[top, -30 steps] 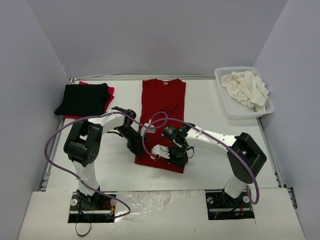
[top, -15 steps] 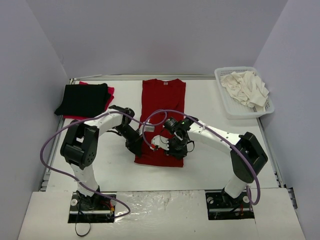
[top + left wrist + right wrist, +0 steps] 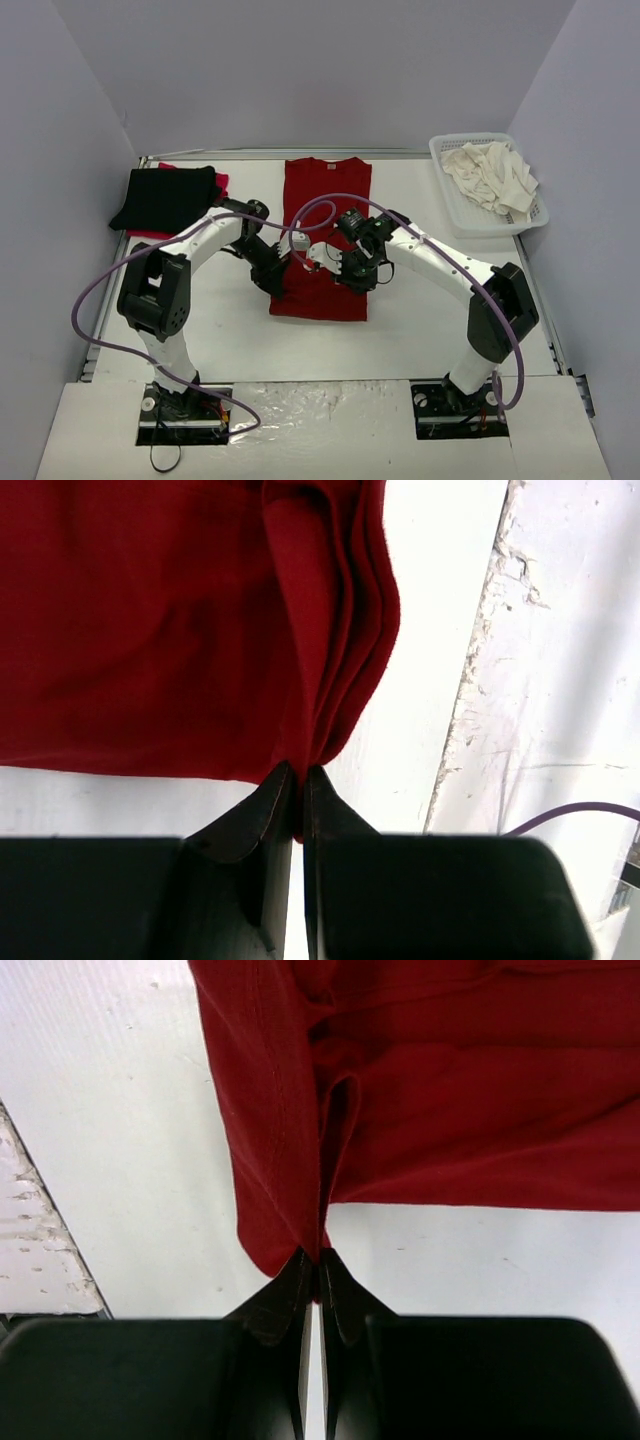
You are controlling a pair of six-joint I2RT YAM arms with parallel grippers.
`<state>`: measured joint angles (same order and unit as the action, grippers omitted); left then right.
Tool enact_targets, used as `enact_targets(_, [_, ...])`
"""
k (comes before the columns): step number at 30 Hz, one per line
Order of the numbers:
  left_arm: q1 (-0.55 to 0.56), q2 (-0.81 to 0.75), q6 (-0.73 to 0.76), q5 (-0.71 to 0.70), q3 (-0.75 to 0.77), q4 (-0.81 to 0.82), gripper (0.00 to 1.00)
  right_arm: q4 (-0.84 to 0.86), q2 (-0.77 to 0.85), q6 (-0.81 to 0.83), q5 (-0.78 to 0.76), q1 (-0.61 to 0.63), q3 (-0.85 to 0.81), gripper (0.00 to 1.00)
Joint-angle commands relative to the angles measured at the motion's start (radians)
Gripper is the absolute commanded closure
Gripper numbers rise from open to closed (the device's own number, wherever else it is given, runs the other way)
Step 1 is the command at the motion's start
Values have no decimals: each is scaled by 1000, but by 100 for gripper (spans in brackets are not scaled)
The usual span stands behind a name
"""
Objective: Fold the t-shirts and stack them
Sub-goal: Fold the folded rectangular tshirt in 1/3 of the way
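2 arms, both pincers clenched on the 1 dark red t-shirt (image 3: 325, 215) lying mid-table (image 3: 420, 300): left gripper (image 3: 300, 775) on its left edge, right gripper (image 3: 320, 1260) on its right edge. Far left: 1 black t-shirt (image 3: 165, 198) folded on 1 bright red t-shirt (image 3: 221, 182). Far right: 1 basket (image 3: 455, 215) holding cream-white t-shirts (image 3: 490, 175), count unclear
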<state>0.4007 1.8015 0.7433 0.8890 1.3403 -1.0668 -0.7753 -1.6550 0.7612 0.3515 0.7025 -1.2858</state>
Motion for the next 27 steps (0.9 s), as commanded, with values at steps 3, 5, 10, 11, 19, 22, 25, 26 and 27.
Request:
enact_targets(3, [-11, -24, 21, -13, 89, -55, 98, -64, -22, -13, -42, -40, -98, 100])
enact_targets(5, [-16, -18, 10, -25, 117, -48, 98, -64, -37, -5, -49, -54, -122, 100])
enact_targets(10, [-37, 7, -2, -55, 209, -50, 98, -64, -92, 13, -65, -89, -216, 100])
enact_targets(11, [-40, 21, -4, -58, 227, -53, 98, -62, -103, 15, -68, -101, -230, 100])
enact_targets(19, [-68, 151, 33, -79, 437, -139, 98, -65, -221, 47, -91, -156, -365, 100])
enact_targets(22, [-71, 206, 47, -84, 517, -165, 98, -65, -265, 56, -97, -182, -412, 100])
enact_targets(25, [-72, 258, 59, -84, 600, -197, 98, -67, -299, 64, -100, -207, -457, 100])
enact_targets(26, [-74, 283, 60, -84, 620, -203, 98, -65, -308, 66, -101, -215, -467, 100])
enact_targets(27, [-76, 292, 62, -84, 637, -206, 98, -67, -324, 67, -108, -219, -489, 100])
